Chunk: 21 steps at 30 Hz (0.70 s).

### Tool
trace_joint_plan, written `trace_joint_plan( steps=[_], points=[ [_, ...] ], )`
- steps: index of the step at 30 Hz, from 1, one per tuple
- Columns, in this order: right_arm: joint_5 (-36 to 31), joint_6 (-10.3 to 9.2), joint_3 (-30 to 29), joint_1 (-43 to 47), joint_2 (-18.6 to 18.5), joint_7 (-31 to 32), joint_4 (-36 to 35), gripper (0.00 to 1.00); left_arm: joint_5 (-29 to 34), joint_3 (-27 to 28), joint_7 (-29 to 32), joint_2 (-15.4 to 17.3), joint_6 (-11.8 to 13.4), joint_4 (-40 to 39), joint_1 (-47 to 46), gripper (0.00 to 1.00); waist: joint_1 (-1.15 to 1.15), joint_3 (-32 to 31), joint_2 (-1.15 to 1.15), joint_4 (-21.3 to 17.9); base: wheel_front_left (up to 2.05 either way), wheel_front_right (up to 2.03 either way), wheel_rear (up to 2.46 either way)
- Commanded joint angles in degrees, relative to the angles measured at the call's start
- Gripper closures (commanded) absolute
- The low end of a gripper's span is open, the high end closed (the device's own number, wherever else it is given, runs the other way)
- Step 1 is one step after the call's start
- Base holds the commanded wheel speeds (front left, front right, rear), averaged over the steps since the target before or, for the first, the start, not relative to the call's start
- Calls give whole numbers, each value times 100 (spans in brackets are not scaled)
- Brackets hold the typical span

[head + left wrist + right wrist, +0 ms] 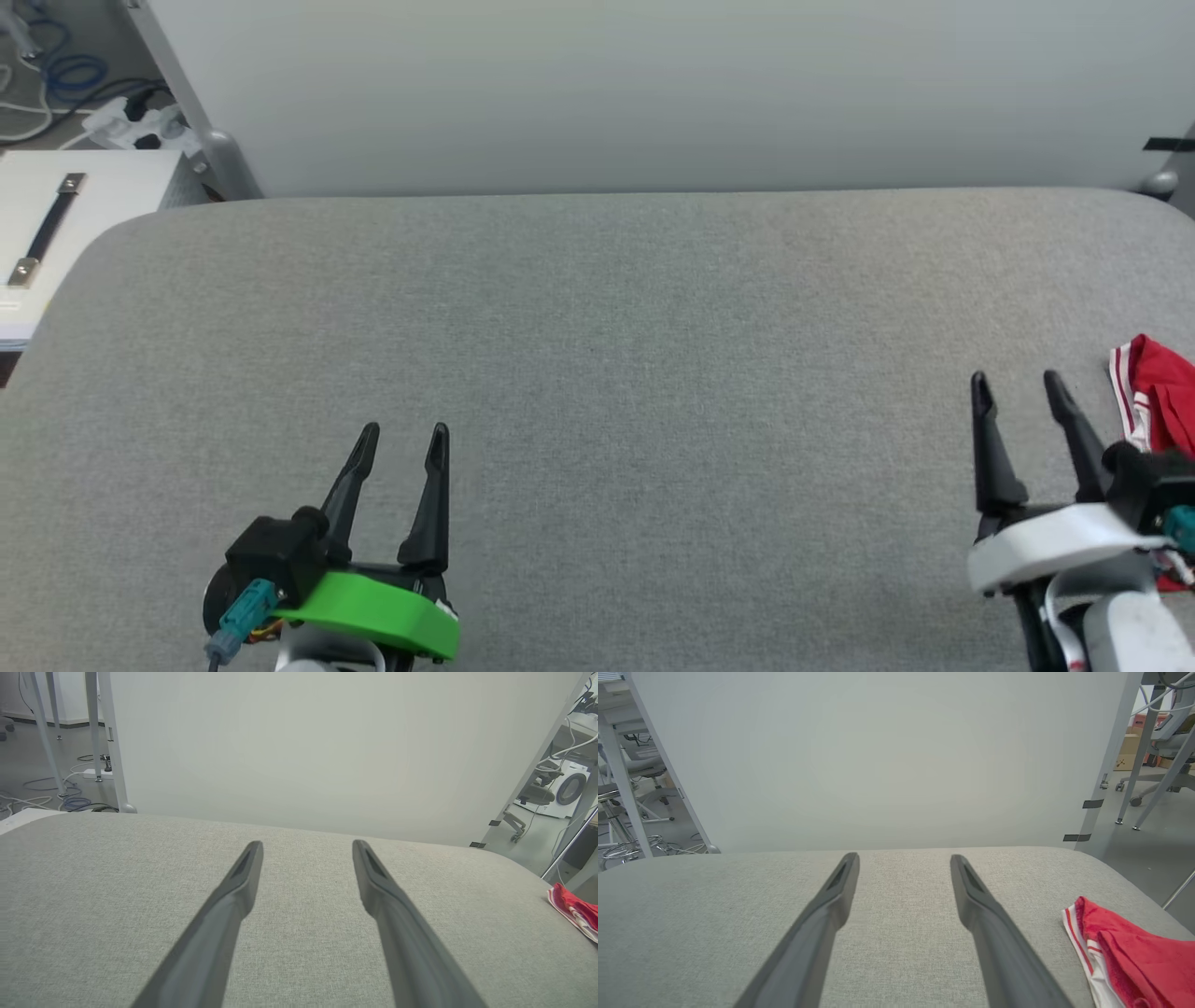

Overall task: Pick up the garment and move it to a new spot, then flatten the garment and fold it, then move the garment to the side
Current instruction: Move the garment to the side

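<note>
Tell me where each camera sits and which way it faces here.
Head view: from the head, looking forward and down on the grey table; left gripper lower left, right gripper lower right, both open; garment at the right edge.
Left wrist view: on the left wrist, looking along its own fingers across the table to a pale panel.
Right wrist view: on the right wrist, facing the same way, own fingers in front.
Shared: both wrist views show the garment at their right edge.

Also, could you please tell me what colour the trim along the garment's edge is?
Red-and-white stripes edge the red garment; the right wrist view shows it best.
</note>
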Motion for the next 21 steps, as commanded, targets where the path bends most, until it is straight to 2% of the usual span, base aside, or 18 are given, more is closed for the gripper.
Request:
trace_joint_plan(
  steps=[1,9,21],
  points=[
    [39,-8,42,181,97,-61,-136,0,37,41,-33,-31,-17,22,125,0,1,-149,0,139,0,0,0],
    [81,-8,215,781,285,-136,-514,0,113,90,-33,-123,-17,79,212,0,1,-165,0,203,0,0,0],
    [124,-8,255,787,378,-152,-608,0,185,106,-33,-177,-17,138,167,0,1,-97,0,161,0,0,0]
  ],
)
